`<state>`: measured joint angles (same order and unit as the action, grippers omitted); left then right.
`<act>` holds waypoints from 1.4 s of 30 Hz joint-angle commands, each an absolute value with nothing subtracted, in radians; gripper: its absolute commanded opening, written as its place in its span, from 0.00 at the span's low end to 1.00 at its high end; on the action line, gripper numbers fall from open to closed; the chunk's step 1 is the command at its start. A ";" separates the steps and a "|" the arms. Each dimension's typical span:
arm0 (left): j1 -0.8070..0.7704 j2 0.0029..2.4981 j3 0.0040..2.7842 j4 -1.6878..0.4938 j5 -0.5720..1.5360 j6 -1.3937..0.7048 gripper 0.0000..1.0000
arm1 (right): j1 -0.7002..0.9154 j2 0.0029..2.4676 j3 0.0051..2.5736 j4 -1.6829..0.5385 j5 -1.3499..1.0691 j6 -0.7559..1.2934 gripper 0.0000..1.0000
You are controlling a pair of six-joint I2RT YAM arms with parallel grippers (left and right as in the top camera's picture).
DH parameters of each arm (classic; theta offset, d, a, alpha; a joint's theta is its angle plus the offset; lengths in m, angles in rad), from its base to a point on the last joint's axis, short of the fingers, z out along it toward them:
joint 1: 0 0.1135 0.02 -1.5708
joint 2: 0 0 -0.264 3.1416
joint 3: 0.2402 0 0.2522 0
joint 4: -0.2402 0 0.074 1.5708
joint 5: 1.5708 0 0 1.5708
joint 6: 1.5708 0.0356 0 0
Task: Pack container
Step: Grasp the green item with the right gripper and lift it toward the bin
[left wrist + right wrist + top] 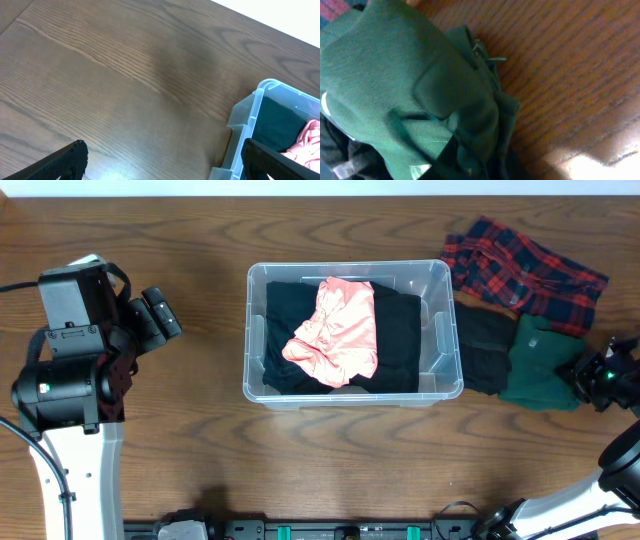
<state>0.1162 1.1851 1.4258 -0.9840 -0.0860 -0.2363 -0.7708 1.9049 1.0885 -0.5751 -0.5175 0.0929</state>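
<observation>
Presently, item by item.

Container: clear plastic bin with rounded corners, set at the middle of the table, upright, mouth facing the overhead camera. Its long axis is laid left to right across the overhead view, the short sides turned toward the two arms.

Contents: a black garment spread over the floor of the bin, with a crumpled pink garment laid on top, nearer the left half.

Unpacked stock, right of the bin: a red plaid garment farthest back; a dark garment just beside the bin's right wall; a green garment touching the dark one on its outer side.

Left gripper: held over bare wood well left of the bin, jaws spread wide, nothing between them.

Right gripper: positioned at the outer edge of the green garment. Green cloth covers the left part of its wrist view and the fingers are not seen; whether the cloth is clamped cannot be told.

Step in hand, as judged: pickup of the green garment for the bin. Packing is reckoned partly done, three pieces being left outside.

Next move, as judged: a firm pinch is to be confirmed, the garment lifted clear of the dark one, carried leftward over the right wall and released above the pink piece.
</observation>
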 commanded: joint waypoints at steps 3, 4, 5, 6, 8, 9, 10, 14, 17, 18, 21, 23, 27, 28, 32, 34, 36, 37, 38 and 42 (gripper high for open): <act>0.121 1.190 1.423 -0.984 -0.098 -0.245 0.98 | -0.771 1.842 1.087 -0.632 -0.506 0.111 0.01; 0.121 1.190 1.423 -0.984 -0.098 -0.245 0.98 | -0.771 1.809 1.087 -0.643 -0.513 0.125 0.01; 0.121 1.190 1.423 -0.984 -0.098 -0.245 0.98 | -0.771 1.769 1.087 -0.649 -0.533 0.128 0.01; 0.121 1.190 1.423 -0.984 -0.098 -0.245 0.98 | -0.771 1.717 1.087 -0.658 -0.569 0.130 0.01; 0.121 1.190 1.423 -0.984 -0.098 -0.245 0.98 | -0.770 1.615 1.087 -0.676 -0.663 0.134 0.01; 0.121 1.190 1.423 -0.984 -0.098 -0.245 0.98 | -0.770 1.560 1.087 -0.687 -0.711 0.134 0.01; 0.121 1.190 1.423 -0.984 -0.098 -0.245 0.98 | -0.765 1.496 1.087 -0.700 -0.756 0.135 0.01; 0.121 1.190 1.423 -0.984 -0.098 -0.245 0.98 | -0.727 1.289 1.087 -0.723 -0.873 0.162 0.02; 0.121 1.190 1.423 -0.984 -0.098 -0.245 0.98 | -0.668 1.174 1.087 -0.712 -0.924 0.207 0.01; 0.121 1.190 1.423 -0.984 -0.098 -0.245 0.98 | -0.638 1.140 1.086 -0.699 -0.936 0.240 0.01; 0.121 1.190 1.423 -0.984 -0.098 -0.245 0.98 | -0.543 1.089 1.086 -0.648 -0.962 0.338 0.01; 0.121 1.190 1.423 -0.984 -0.098 -0.245 0.98 | -0.430 1.085 1.085 -0.574 -0.942 0.426 0.01; 0.121 1.190 1.423 -0.984 -0.098 -0.245 0.98 | -0.307 1.145 1.084 -0.480 -0.862 0.540 0.01; 0.121 1.190 1.423 -0.984 -0.098 -0.245 0.98 | -0.284 1.171 1.084 -0.460 -0.849 0.577 0.01; 0.121 1.190 1.423 -0.984 -0.098 -0.245 0.98 | -0.199 1.298 1.084 -0.353 -0.840 0.737 0.01; 0.121 1.190 1.423 -0.984 -0.098 -0.245 0.98 | -0.157 1.367 1.084 -0.289 -0.826 0.797 0.01; 0.121 1.190 1.423 -0.984 -0.098 -0.245 0.98 | -0.122 1.427 1.084 -0.245 -0.802 0.856 0.01; 0.121 1.190 1.423 -0.984 -0.098 -0.245 0.98 | -0.106 1.456 1.084 -0.223 -0.796 0.873 0.01; 0.121 1.190 1.423 -0.984 -0.098 -0.245 0.98 | -0.091 1.483 1.084 -0.203 -0.790 0.886 0.01; 0.121 1.190 1.423 -0.984 -0.098 -0.245 0.98 | -0.012 1.574 1.084 -0.148 -0.780 0.924 0.01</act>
